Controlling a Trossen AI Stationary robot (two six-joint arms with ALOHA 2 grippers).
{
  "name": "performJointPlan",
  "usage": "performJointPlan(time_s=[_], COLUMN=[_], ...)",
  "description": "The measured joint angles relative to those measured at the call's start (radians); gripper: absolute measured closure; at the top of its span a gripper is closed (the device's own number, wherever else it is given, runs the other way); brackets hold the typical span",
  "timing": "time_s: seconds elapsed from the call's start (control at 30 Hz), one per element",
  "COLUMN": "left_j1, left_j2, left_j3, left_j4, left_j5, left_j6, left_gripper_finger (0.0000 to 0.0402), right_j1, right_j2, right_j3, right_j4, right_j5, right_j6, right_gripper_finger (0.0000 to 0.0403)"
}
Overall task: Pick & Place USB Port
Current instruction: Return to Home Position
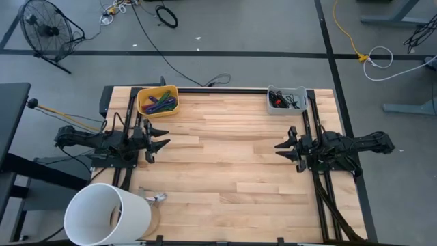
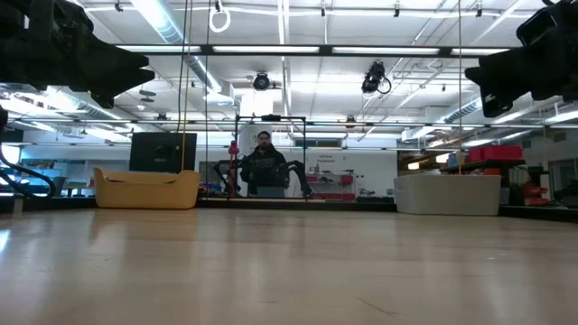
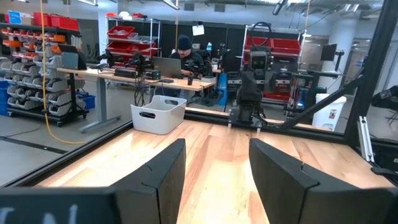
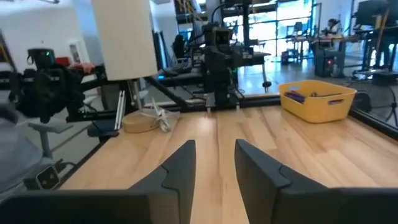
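Wood planks lie bare between my two grippers, which face each other across the middle of the table. My left gripper hangs over the left side, fingers partly open with nothing between them. My right gripper hangs over the right side, fingers parted by a narrower gap, also holding nothing.

At the near left corner a big white cylinder overhangs the edge, with a brown tape roll just beside it.

Along the far edge sit the two containers, well apart. The yellow bin is at the far left, and the purple charger cables lie piled inside it. The gray bin is at the far right, with the black charger cables inside.

A black frame rail borders the far edge between them. The middle of the wood from the near edge up to the bins is open.

Beyond the table a person sits at a desk, and a floor fan stands off the far left corner.
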Motion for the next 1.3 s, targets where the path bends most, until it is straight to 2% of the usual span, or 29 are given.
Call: performJointPlan(time_s=[0.6,1.3], left_j1=[0.043,0.043], left_j2=[0.002,0.005], left_j3=[0.0,0.0], left_j4=[0.0,0.0], left_j5=[0.0,0.0], left_j6=[0.0,0.0], left_gripper_finger=[0.022,0.022], right_j1=[0.0,0.0], right_j2=[0.008,0.008], right_j3=[0.0,0.0], right_j4=[0.003,0.003], right_j5=[-0.01,-0.01], right_j6=[-0.004,-0.005], right_gripper_finger=[0.0289,0.0289])
